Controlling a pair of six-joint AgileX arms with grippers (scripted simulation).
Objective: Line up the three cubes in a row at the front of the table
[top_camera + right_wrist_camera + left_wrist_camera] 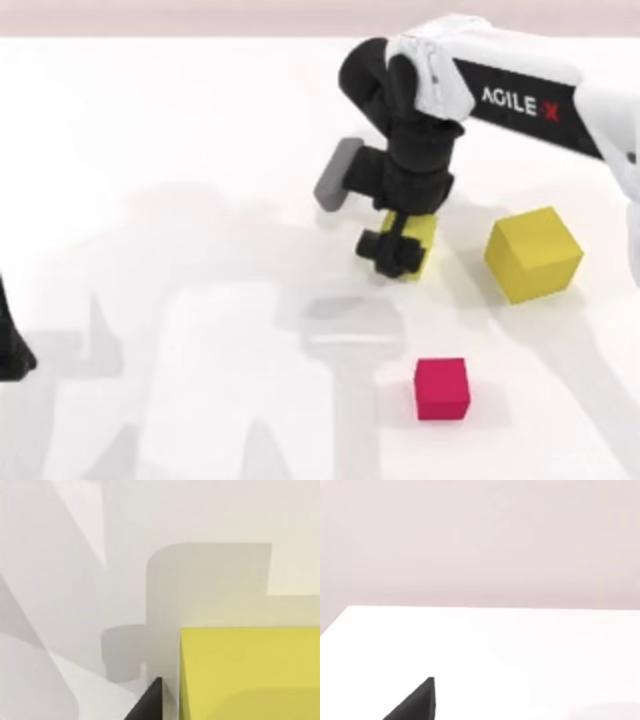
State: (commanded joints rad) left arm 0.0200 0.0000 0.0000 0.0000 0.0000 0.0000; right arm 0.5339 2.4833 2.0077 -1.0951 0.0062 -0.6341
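While the right gripper (393, 250) hangs over the smaller yellow cube (420, 240) mid-table, its fingers straddling it (closed or not, I cannot tell), the big yellow cube (533, 253) sits right, the magenta cube (442, 389) frontward; left arm parked

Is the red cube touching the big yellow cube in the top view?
No, the red cube sits alone nearer the front edge, with bare table between it and the big yellow cube.
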